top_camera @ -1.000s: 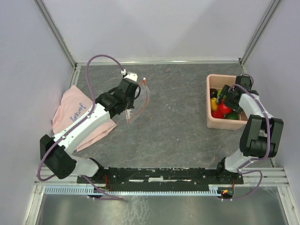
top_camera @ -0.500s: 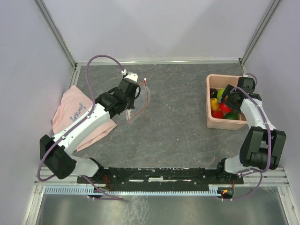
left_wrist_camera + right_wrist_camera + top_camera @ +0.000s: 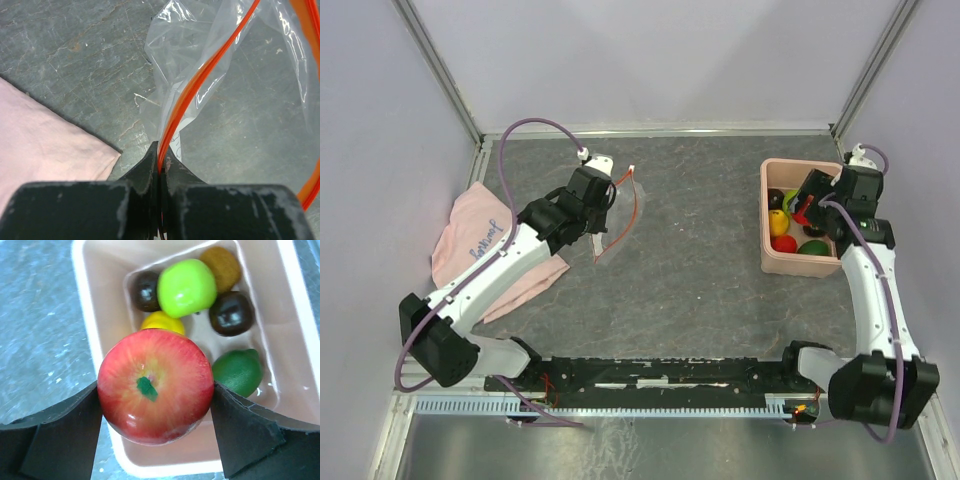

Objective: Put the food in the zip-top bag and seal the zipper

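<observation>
My right gripper (image 3: 156, 395) is shut on a red toy apple (image 3: 155, 385) and holds it above the pink bin (image 3: 95, 340); in the top view it (image 3: 807, 208) hangs over the bin (image 3: 770, 262). Under it lie a light green fruit (image 3: 186, 287), a yellow piece (image 3: 161, 321), two dark purple pieces (image 3: 231, 313), a brown one (image 3: 221, 266) and a dark green lime (image 3: 239, 372). My left gripper (image 3: 161, 162) is shut on the red-orange zipper (image 3: 200, 82) of the clear zip-top bag (image 3: 235, 60), holding the bag (image 3: 613, 222) up with its mouth open.
A pink cloth (image 3: 480, 240) lies at the left under my left arm; its corner shows in the left wrist view (image 3: 45, 145). Grey walls with metal rails close the table at the back and both sides.
My right gripper has lifted out of the pink bin with the red apple and moved up. My left arm holds the bag almost still.
</observation>
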Motion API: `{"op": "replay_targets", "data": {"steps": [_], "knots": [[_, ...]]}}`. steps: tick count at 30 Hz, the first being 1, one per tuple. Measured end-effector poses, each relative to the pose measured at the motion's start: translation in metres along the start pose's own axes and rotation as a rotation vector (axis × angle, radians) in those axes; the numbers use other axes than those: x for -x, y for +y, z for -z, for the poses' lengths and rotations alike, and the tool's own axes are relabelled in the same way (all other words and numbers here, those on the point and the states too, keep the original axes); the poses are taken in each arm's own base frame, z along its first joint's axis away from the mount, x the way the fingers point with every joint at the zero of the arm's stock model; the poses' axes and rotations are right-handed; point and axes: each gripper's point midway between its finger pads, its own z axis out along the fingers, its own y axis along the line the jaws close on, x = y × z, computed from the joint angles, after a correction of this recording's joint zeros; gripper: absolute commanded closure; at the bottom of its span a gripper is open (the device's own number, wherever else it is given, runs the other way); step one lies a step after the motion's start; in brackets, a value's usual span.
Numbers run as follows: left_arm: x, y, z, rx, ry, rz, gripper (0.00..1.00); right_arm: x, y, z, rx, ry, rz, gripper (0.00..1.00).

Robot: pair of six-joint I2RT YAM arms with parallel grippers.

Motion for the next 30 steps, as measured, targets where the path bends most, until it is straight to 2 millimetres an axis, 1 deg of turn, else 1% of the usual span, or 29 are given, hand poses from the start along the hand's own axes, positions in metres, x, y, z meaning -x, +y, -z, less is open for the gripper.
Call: {"op": "replay_targets", "data": {"steps": [3,6,13,16,17,19,24,27,30], "knots": [[0.001,0.0,0.002,-0.006,-0.004,0.002,0.97,0.004,0.024,0.021,0.084,-0.043,0.024,0.49],[0.002,-0.001,0.004,-0.013,-0.009,0.005,0.97,0.001,0.053,0.039,0.184,-0.063,0.056,0.49],[0.003,-0.005,0.007,-0.044,-0.011,0.009,0.97,-0.017,0.122,0.06,0.411,-0.039,0.09,0.47],[0.002,-0.008,0.008,-0.059,-0.008,0.009,0.97,-0.019,0.155,0.073,0.528,-0.047,0.089,0.47],[0.002,-0.008,0.008,-0.061,-0.009,0.009,0.97,-0.02,0.169,0.078,0.575,-0.054,0.091,0.47],[0.002,-0.01,0.008,-0.072,-0.007,0.009,0.97,-0.026,0.193,0.088,0.658,-0.053,0.094,0.46],[0.001,-0.015,0.009,-0.101,0.0,0.009,0.97,-0.047,0.251,0.108,0.841,-0.04,0.096,0.46],[0.0,-0.016,0.009,-0.107,0.002,0.009,0.97,-0.067,0.286,0.118,0.937,-0.016,0.102,0.45],[0.0,-0.017,0.009,-0.114,0.003,0.009,0.97,-0.088,0.315,0.125,1.014,0.011,0.116,0.44]]}}
